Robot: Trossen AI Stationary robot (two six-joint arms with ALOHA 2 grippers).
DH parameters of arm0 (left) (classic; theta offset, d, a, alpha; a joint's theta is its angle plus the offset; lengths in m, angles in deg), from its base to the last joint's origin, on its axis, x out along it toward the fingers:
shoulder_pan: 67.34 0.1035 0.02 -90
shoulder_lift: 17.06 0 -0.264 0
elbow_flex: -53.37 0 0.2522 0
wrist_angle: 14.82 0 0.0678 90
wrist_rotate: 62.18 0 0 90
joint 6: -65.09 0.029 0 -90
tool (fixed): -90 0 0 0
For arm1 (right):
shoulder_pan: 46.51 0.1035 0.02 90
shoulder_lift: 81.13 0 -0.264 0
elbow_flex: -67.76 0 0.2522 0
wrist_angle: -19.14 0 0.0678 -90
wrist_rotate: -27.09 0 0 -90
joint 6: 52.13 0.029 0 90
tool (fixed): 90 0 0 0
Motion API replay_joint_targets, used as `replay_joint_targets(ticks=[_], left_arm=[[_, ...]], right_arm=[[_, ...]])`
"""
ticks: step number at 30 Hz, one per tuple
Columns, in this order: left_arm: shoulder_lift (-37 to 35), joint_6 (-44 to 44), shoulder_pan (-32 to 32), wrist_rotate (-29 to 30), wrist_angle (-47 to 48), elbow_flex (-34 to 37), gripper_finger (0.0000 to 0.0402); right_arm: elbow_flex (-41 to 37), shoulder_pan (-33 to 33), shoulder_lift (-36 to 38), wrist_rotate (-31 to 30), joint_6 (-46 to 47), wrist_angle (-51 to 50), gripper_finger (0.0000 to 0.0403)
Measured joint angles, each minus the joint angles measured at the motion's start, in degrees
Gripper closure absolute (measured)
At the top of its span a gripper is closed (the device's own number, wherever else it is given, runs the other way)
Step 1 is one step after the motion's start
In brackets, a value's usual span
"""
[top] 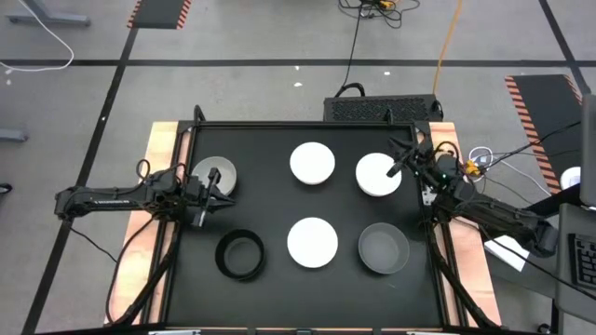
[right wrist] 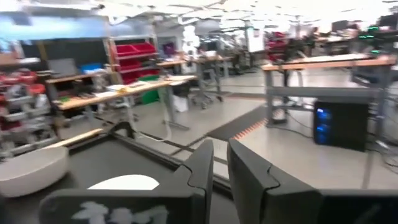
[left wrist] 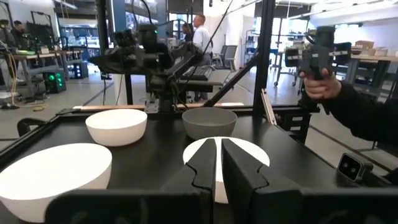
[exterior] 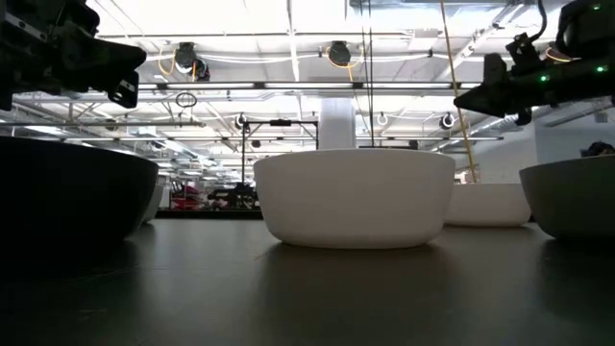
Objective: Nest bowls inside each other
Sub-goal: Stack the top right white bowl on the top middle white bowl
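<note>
Black table (top: 279, 279) w/ wood side rails, grey workshop floor around it; benches, shelving and ceiling lights show beyond in the low and wrist views.

Landmark = front-centre white bowl (top: 312, 242), the one nearest the low cam.

Near row: black bowl (top: 240, 255) to its left, well apart. Grey bowl (top: 384, 248) to its right, well apart. All three upright, none nested.

Far row: second white bowl (top: 312, 163) straight behind the landmark, apart from it. Third white bowl (top: 378, 174) behind and to the right. Fourth bowl, white rim w/ greyish inside (top: 216, 174), behind and to the left.

Left gripper (top: 209, 194) sits behind-left of the landmark, over the near edge of that fourth bowl. Left wrist view: fingers (left wrist: 199, 171) nearly together, only a thin slit between them, nothing in them. Whether they touch the bowl: can't tell.

Right gripper (top: 400, 162) is behind-right of the landmark, at the far right edge of the third white bowl, raised off the table in the low view. Right wrist view: fingers (right wrist: 202, 165) close w/ a narrow gap, nothing held; white bowl just below them.

Farther off, beyond the table: a person's hand (left wrist: 320, 84) in a dark sleeve holding a small dark device; other people standing deeper in the room.
</note>
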Motion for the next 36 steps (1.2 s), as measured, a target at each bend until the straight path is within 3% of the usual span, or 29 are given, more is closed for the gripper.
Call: replay_joint_targets(ticks=[8,14,30,36], left_arm=[[0.0,1.95,0.0,0.0,0.12,0.0,0.0376],[0.0,1.85,0.0,0.0,0.47,0.0,0.0376],[0.02,1.62,-0.02,0.0,1.35,0.0,0.0376],[0.02,1.63,-0.02,0.0,1.84,0.0,0.0376]], right_arm=[[5.99,-5.2,-9.47,0.48,-0.29,-6.54,0.0313],[10.46,-7.39,-14.07,6.52,-0.64,-10.64,0.0292],[11.46,-11.49,-16.77,8.9,-1.46,-15.21,0.0289],[18.92,-13.26,-18.53,16.83,0.23,-30.44,0.0288]])
